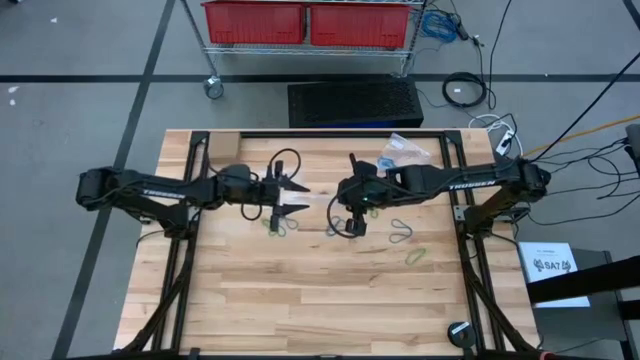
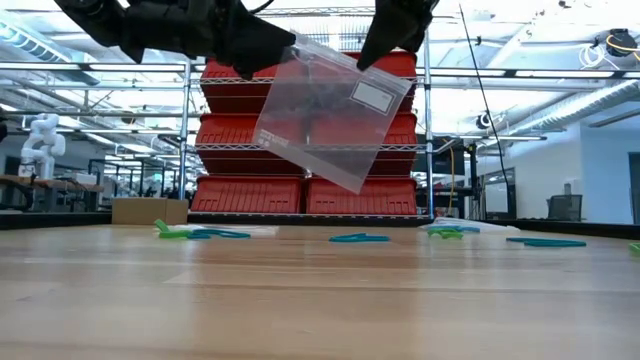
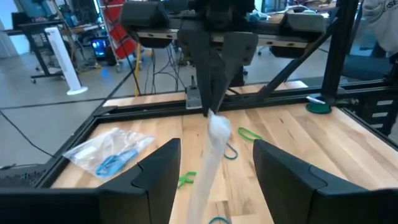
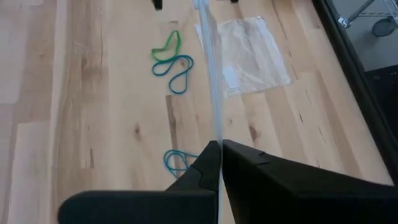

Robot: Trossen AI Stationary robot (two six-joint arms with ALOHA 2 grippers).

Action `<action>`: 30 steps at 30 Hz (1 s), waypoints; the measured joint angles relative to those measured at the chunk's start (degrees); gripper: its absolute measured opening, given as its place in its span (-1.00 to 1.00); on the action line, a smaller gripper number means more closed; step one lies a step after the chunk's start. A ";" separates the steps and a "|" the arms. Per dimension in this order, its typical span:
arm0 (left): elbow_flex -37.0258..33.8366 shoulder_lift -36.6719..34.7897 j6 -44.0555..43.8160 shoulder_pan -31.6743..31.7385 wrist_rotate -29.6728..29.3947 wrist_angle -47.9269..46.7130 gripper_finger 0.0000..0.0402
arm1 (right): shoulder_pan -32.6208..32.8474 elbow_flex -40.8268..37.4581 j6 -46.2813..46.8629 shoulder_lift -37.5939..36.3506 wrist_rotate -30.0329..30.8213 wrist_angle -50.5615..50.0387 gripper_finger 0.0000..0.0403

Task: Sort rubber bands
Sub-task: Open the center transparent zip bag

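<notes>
A clear plastic bag with a white label hangs tilted in the air over the table's middle. My right gripper is shut on it. My left gripper is open; its fingers stand on either side of the bag, seen edge-on, without touching it. Rubber bands lie loose on the wood: a green and a blue one, another blue one, and more green and blue ones under and beside my right arm. My right gripper pinches the bag's upper edge between its two shut fingers, coming slanting down from the table's right. The bag hangs below the fingers, tilted and clear of the table, its sheet running away from the fingertips.
A second clear bag with blue bands in it lies near the table's far edge. An empty-looking clear bag lies flat on the wood. A small cardboard box sits at the far left. The near half of the table is bare wood.
</notes>
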 joint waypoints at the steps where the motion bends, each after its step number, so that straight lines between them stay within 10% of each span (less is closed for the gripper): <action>1: 0.21 0.32 -0.06 -0.12 0.00 -0.08 0.03 | 0.00 0.00 0.00 0.00 -0.01 -0.02 -1.00; 20: 0.39 0.72 0.45 -0.08 -0.02 0.29 -0.94 | 0.00 0.00 0.35 0.02 -0.15 -1.26 -1.00; 30: 0.39 0.70 1.98 -0.08 -0.26 0.04 -0.99 | -0.10 0.00 -0.41 -0.11 0.24 9.52 -0.69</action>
